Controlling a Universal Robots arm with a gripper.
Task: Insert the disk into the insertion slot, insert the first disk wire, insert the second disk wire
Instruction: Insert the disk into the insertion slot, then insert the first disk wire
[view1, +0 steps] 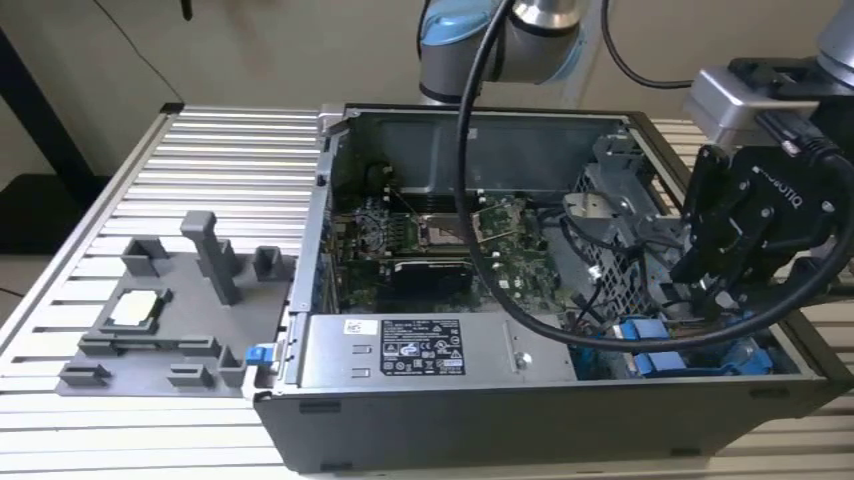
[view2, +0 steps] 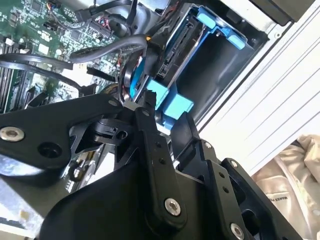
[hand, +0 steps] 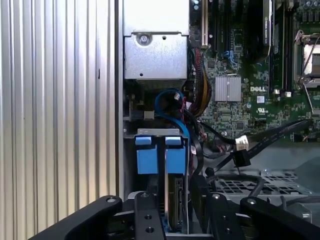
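Sitting edge-on in its blue carrier, the disk (hand: 176, 200) is lying in the insertion slot (view2: 220, 70) at the corner of the open computer case (view1: 534, 420), on the exterior view's right. Its connector edge is facing out and showing in both wrist views, with two blue tabs (hand: 146, 155) just beside it. The gripper (hand: 180, 222) is hanging straight over that edge, straddling the disk; whether it is clamping the disk or released, cannot tell. In the exterior view the gripper (view1: 707, 290) is reaching down into the case, right above the blue plastic. In the second wrist view the gripper (view2: 165, 117) is sitting at a blue tab of the carrier.

A blue cable (hand: 167, 100) is looping near the slot, and black cables (hand: 260, 137) are running across beside it, one ending in a black plug. The perforated cage (view1: 614, 230) is standing next to the slot. The power-supply box (view1: 400, 350) with a white sticker is lying along the near wall of the case. The green motherboard (view1: 427, 230) is filling the case floor. The arm (view1: 507, 40) is rising behind the case. Everything is resting on a slatted metal table (view1: 227, 150). A grey fixture tray (view1: 174, 310) is sitting right beside the case, on the exterior view's left.
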